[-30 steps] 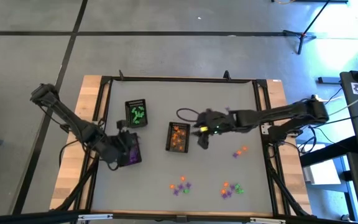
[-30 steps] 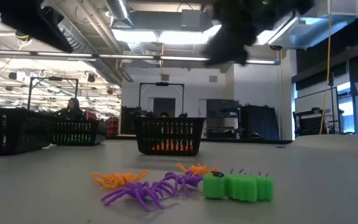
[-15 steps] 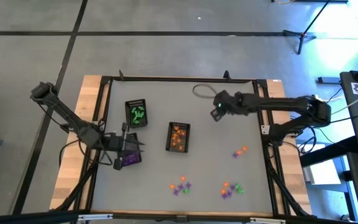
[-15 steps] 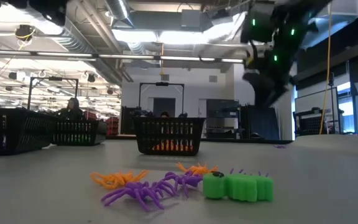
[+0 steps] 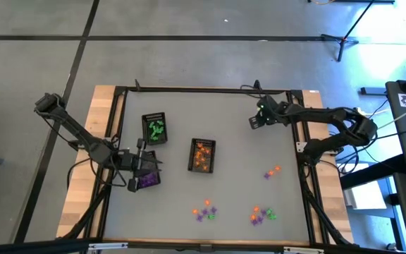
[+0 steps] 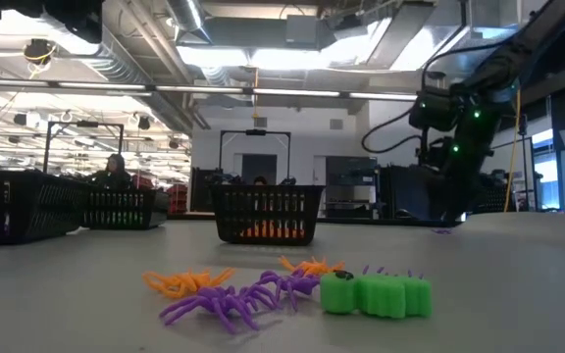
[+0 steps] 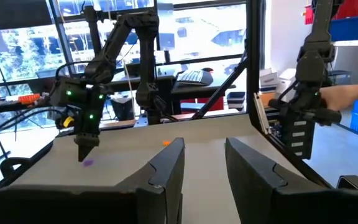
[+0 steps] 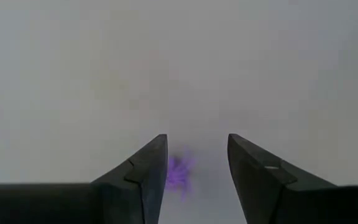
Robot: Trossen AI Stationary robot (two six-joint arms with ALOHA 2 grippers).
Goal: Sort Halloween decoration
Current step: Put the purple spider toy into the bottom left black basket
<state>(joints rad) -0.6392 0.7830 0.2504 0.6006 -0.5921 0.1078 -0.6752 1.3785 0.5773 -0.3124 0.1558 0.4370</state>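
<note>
No brand, label or writing can be read anywhere.

The right gripper hangs near the far right corner of the table. Its jaws are parted and hold nothing; a blurred purple trinket lies on the table between them, seen in the right wrist view. In the low view that gripper points straight down just above the table.

The left gripper is over the purple tray at the table's left side. Its jaws stand apart and empty.

The green tray sits behind the purple one, and the orange tray is mid-table, apart from those two. The middle and far part of the table between the trays and the right gripper is bare.

Loose trinkets lie toward the near edge: one cluster near the centre, another to its right, and a small group farther back. In the low view, purple spiders, an orange one and a green piece touch each other; the trays' contents are mostly hidden by the mesh walls.
</note>
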